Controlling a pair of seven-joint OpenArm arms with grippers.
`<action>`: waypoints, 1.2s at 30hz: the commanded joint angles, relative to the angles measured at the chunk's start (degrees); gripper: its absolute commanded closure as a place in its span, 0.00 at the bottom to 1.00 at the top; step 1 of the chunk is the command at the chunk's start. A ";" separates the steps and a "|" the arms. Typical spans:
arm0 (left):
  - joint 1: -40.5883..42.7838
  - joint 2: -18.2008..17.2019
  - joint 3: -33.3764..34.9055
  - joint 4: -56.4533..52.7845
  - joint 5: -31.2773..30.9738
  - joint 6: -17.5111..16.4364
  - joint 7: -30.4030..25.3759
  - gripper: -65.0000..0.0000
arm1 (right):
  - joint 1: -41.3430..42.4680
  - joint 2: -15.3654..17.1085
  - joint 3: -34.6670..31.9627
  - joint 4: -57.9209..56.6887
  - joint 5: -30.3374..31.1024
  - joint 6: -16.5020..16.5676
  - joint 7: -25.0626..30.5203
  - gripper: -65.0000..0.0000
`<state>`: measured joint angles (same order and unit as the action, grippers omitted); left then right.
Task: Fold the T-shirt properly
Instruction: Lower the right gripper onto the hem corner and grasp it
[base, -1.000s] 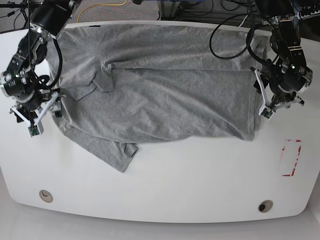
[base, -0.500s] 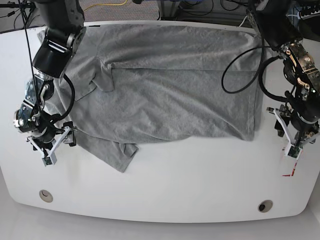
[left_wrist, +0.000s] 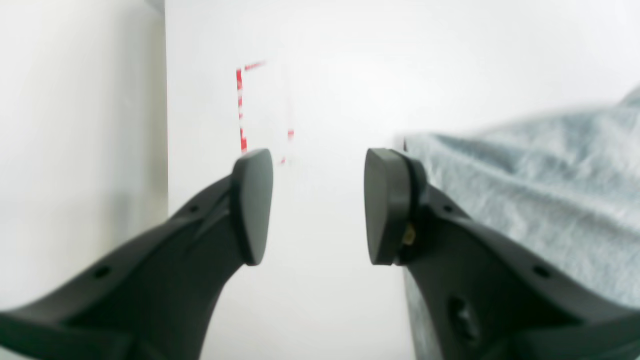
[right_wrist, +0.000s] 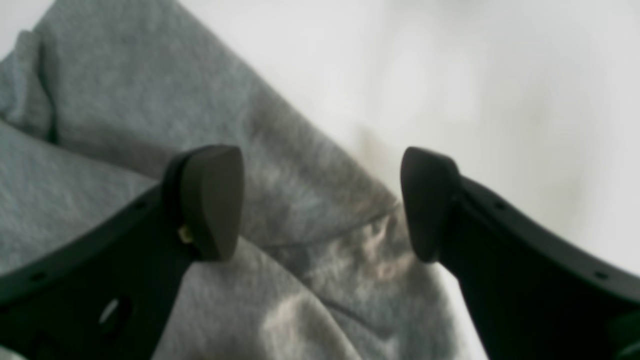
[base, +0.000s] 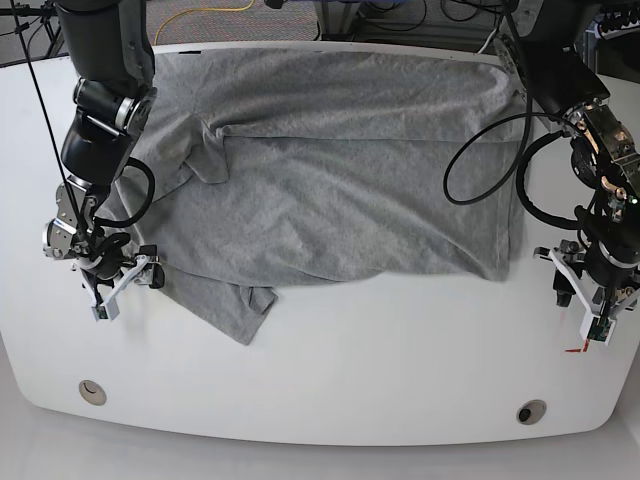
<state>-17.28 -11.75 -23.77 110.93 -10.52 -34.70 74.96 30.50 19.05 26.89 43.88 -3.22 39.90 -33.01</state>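
Hovering over bare white table (base: 400, 390), the left gripper (left_wrist: 317, 207) has its jaws spread with nothing between them; a red-marked rectangle (left_wrist: 262, 112) lies just beyond the fingertips and the T-shirt (base: 330, 180) edge sits beside the jaw on its right. Right gripper (right_wrist: 320, 202): jaws parted wide, empty, over a folded sleeve (right_wrist: 300, 200) at the shirt's lower corner. Shirt is spread across the table's far half, grey, partly folded.

Left claw (left_wrist: 318, 207) agape; right claw (right_wrist: 320, 202) wider
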 joint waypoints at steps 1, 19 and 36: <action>-0.79 -0.60 -0.19 0.67 -0.25 0.19 -1.16 0.57 | 1.45 1.39 0.05 0.74 0.72 0.10 2.03 0.28; 1.67 -0.87 -0.27 0.67 -0.25 0.19 -1.07 0.57 | -4.08 1.13 0.31 0.56 0.81 0.10 5.81 0.28; 3.87 -0.60 -0.01 0.67 -0.33 0.19 -1.16 0.57 | -2.24 4.47 0.40 1.09 0.81 0.10 5.37 0.28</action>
<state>-12.82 -11.77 -23.83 110.83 -10.57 -34.72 74.91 26.63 22.06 27.18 43.86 -3.05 40.03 -28.82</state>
